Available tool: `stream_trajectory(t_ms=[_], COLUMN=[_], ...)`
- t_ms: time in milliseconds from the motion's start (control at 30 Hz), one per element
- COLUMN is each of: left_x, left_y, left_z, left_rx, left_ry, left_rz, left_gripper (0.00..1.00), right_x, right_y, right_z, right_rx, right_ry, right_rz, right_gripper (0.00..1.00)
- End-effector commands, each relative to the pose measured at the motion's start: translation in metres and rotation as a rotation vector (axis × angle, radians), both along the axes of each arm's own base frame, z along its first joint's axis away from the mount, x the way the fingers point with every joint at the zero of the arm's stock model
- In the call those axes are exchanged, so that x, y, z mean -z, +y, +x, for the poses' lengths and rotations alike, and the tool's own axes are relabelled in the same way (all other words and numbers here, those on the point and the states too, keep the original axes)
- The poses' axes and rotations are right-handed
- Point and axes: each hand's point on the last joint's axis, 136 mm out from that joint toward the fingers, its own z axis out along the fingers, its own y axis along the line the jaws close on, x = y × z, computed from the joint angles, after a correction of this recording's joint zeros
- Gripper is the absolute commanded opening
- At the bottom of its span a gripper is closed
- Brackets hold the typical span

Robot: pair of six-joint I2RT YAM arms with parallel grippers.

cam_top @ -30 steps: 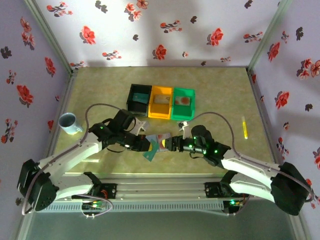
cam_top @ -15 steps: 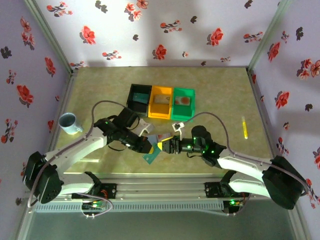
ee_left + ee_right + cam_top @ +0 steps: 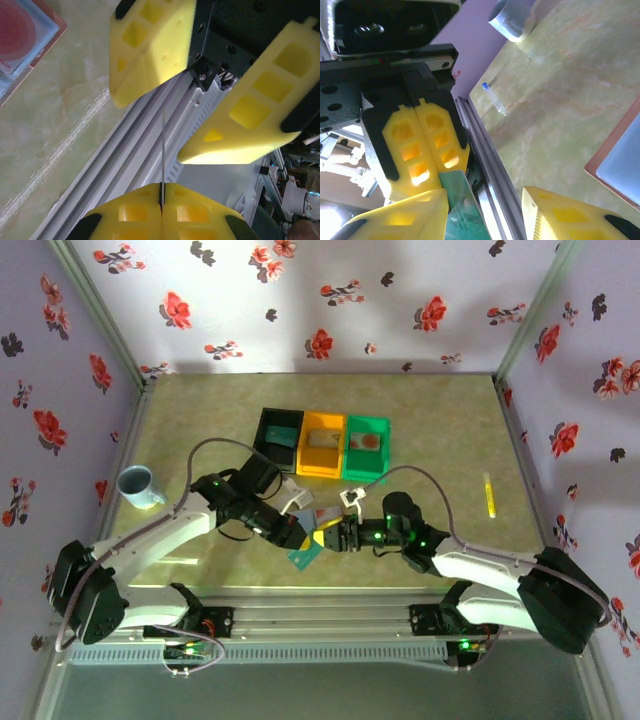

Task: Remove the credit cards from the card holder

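Left hand (image 3: 161,195): pads pressed together on the teal-green credit card (image 3: 461,202), held edge-up in the air above the near edge of the desk (image 3: 200,430).
Right hand (image 3: 482,212): fingers apart, one on each side of that card, not gripping it.
Card holder (image 3: 620,160): lying open on the desk, just beyond the two hands, near the middle of the near edge.
Pale card (image 3: 12,35): red-spotted, lying in the open holder.
Done: teal-green card looks fully out.
Left: likely a handover, then the pale card.
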Motion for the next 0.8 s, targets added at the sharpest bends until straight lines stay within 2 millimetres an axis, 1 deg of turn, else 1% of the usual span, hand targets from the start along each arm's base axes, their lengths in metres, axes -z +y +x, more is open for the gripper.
stream_trajectory(t_ms=[0,133,233,367,500,600,667,733,767], left_x=[-0.012,-0.012,-0.014,-0.018,-0.02,-0.024,-0.028,-0.034,-0.039], left_y=[-0.002,-0.002,-0.002,-0.003,-0.003,-0.003,-0.004,-0.005,-0.006], left_z=[-0.006,-0.005,-0.005,-0.005,-0.004,-0.004,-0.004,-0.005,-0.006], left_rx=[0.044,0.048,0.049,0.051,0.05,0.05,0.049,0.055,0.059], left_ry=[-0.013,-0.016,-0.025,-0.036,-0.041,-0.053,-0.06,-0.064,-0.067], left_rz=[-0.031,-0.032,-0.038,-0.049,-0.054,-0.067,-0.078,-0.103,-0.122], left_gripper=[0.0,0.0,0.0,0.0,0.0,0.0,0.06,0.12,0.17], right_x=[-0.006,-0.007,-0.008,-0.009,-0.007,-0.008,-0.008,-0.01,-0.01], right_y=[0.001,0.002,0.002,0.001,0.001,0.001,0.001,0.001,0.001], right_z=[-0.009,-0.013,-0.017,-0.022,-0.022,-0.022,-0.022,-0.021,-0.021], right_rx=[-0.054,-0.08,-0.1,-0.118,-0.116,-0.118,-0.117,-0.112,-0.111], right_ry=[-0.024,-0.027,-0.026,-0.024,-0.017,-0.016,-0.017,-0.021,-0.021], right_rz=[0.034,0.043,0.052,0.06,0.057,0.06,0.061,0.063,0.063], right_gripper=[0.4,0.31,0.28,0.2,0.15,0.07,0.01,0.0,0.0])
